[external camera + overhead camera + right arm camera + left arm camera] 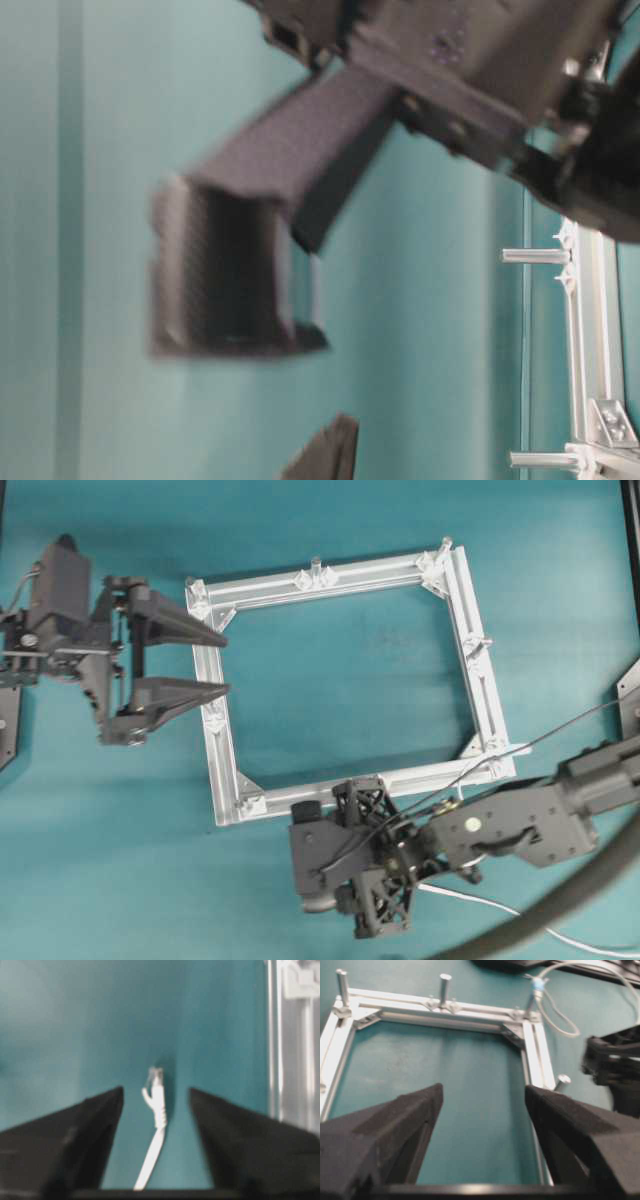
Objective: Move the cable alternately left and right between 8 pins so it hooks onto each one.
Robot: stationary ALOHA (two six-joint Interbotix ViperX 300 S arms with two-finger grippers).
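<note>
The square aluminium frame (330, 580) lies on the teal table with short upright pins (316, 565) along its bars. My left gripper (222, 664) hovers open over the frame's left bar, empty; in its wrist view (483, 1087) teal table shows between the fingers, with pins (444, 985) beyond. My right gripper (375, 858) is just below the frame's bottom bar, pointing down. Its wrist view shows it open (155, 1090), with the white cable (156, 1120) and its plug end between the fingers, touching neither. More cable (520, 912) trails right, and a loop of cable (555, 1015) lies outside the frame.
A thick dark hose (560, 910) curves across the bottom right corner. A thin dark wire (540, 740) runs over the frame's lower right corner. In the table-level view a blurred black arm part (240, 270) fills most of the picture, with two pins (535, 256) at the right.
</note>
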